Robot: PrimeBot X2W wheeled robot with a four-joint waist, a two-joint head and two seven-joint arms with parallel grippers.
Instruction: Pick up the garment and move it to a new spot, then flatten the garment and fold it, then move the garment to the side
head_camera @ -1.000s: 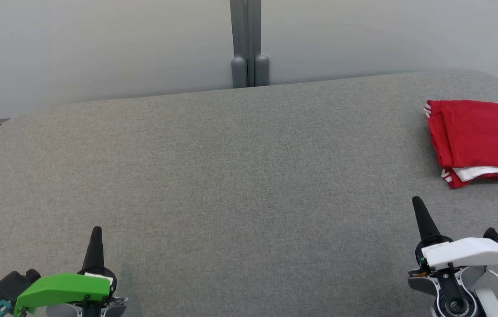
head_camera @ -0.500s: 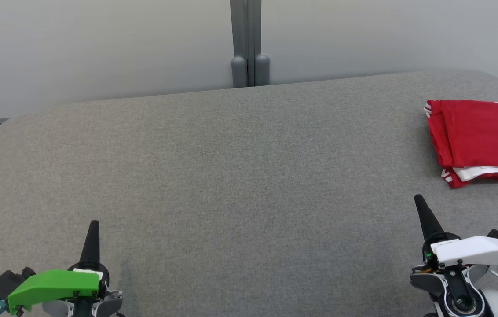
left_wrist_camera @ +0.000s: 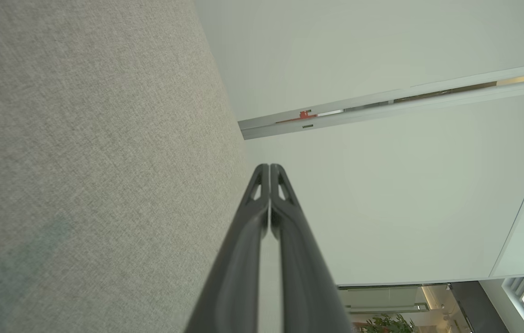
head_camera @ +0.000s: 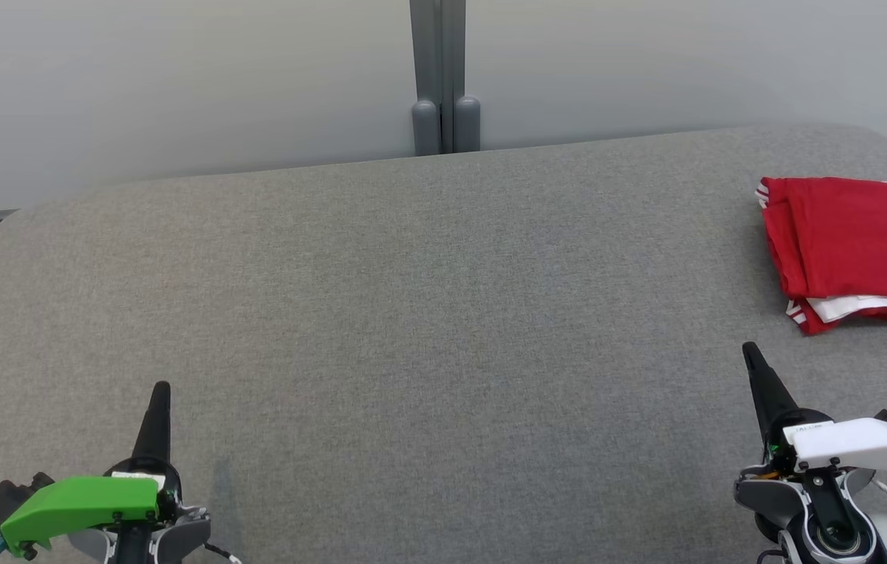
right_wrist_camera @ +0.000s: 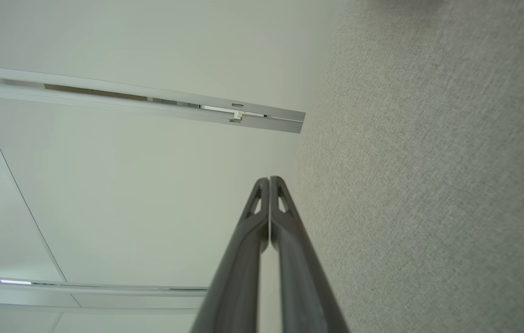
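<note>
The red garment [head_camera: 859, 247] lies folded on the big gray table [head_camera: 443, 313]. In the head view it sits far out at about 2 o'clock, by the table's right edge, and part of it runs off the picture. A white layer [head_camera: 859, 305] peeks out near its bottom.

The left gripper [head_camera: 161, 389] is down at 7 o'clock. Its two dark fingers are pressed together and hold nothing. A green cover [head_camera: 79, 501] sits behind them.

The right gripper [head_camera: 749, 350] is down at 4 o'clock, with a white cover [head_camera: 863, 442] behind it. Its fingers are pressed together too, and they hold nothing. Its tip leans toward 11 o'clock. It is near the garment but does not touch it.

A gray post [head_camera: 443, 78] stands at 12 o'clock against the pale wall [head_camera: 177, 78] behind the table.
</note>
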